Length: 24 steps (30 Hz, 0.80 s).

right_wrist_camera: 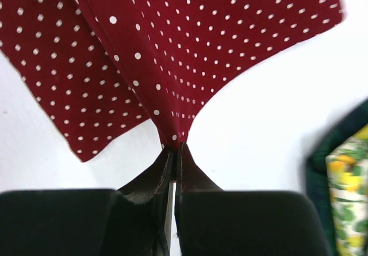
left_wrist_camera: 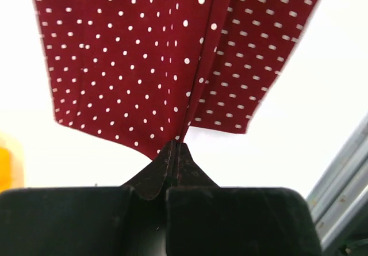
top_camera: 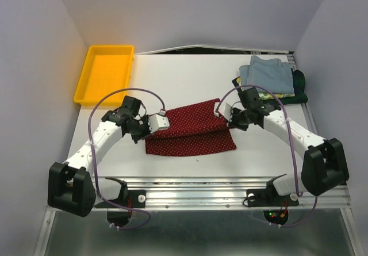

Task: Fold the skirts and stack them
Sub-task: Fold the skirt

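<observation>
I'm looking down at a white table (top_camera: 190, 75) boxed in by pale walls, with a metal rail (top_camera: 201, 188) running along the near edge. The dark red skirt (top_camera: 192, 132) with its tiny white dots is lying mid-table between the two arms, one layer doubled over another. The left gripper (left_wrist_camera: 174, 148) is pinching the skirt's left edge, fingers clamped together on a peak of cloth. The right gripper (right_wrist_camera: 174, 148) is clamping the right edge the same way, and the fabric is fanning out from its tips. Crowding the right arm is the stack in the far right corner: the light blue skirt (top_camera: 265, 75) is sitting on top, the yellow-green patterned one (top_camera: 267, 95) is peeking out beneath it, and the dark green one (top_camera: 300, 86) is showing at the stack's right side. The right wrist is working just beside that pile. The yellow tray (top_camera: 106, 72) is sitting in the far left corner, well apart from the skirt. Purple cables (top_camera: 129, 91) are looping over both arms.
</observation>
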Available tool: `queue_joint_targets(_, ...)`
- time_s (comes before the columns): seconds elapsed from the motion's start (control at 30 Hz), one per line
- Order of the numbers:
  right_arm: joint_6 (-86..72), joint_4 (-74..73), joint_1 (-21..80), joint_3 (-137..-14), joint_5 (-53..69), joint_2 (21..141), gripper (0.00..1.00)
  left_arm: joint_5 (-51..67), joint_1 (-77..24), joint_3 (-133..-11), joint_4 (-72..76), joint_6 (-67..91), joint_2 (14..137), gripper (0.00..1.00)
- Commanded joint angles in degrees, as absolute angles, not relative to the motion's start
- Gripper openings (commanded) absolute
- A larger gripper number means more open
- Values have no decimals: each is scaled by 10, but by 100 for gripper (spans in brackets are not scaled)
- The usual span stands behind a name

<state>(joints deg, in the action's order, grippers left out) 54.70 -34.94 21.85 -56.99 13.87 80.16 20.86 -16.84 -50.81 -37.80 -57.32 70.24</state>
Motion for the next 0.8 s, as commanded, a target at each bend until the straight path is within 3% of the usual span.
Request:
queue_joint_targets(0.0,551,-363,221,-521,141,788,1,237,-185,-461,-453,-595,680,0)
queue_joint_targets(0.5,533,-302,226,-457,151,828,1,210,-225,-401,-375,-550,763,0)
queue_joint_targets(0.77,530,-355,226,-515,148,810,1,214,-224,-504,-456,-562,732,0)
